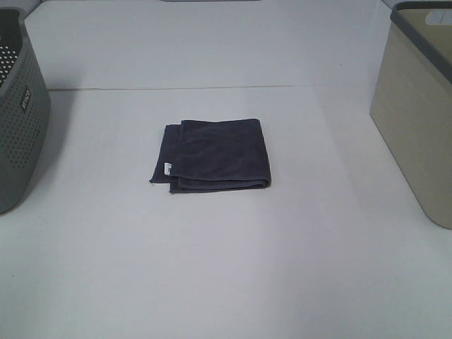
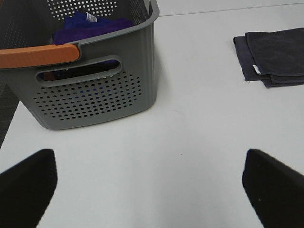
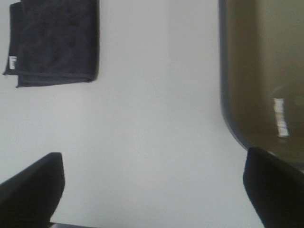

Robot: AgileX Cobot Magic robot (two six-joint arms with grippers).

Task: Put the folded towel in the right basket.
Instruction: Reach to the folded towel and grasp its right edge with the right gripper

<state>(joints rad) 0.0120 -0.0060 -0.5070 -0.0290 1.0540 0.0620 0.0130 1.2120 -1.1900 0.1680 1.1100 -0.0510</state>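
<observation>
A dark grey folded towel with a small white tag lies flat in the middle of the white table. It also shows in the left wrist view and the right wrist view. The right basket is beige with a dark rim and stands at the right edge; the right wrist view looks into its inside. No arm shows in the high view. My left gripper is open above bare table. My right gripper is open and empty, between the towel and the beige basket.
A grey perforated basket stands at the left edge. In the left wrist view it has an orange handle and holds purple cloth. A seam in the table runs behind the towel.
</observation>
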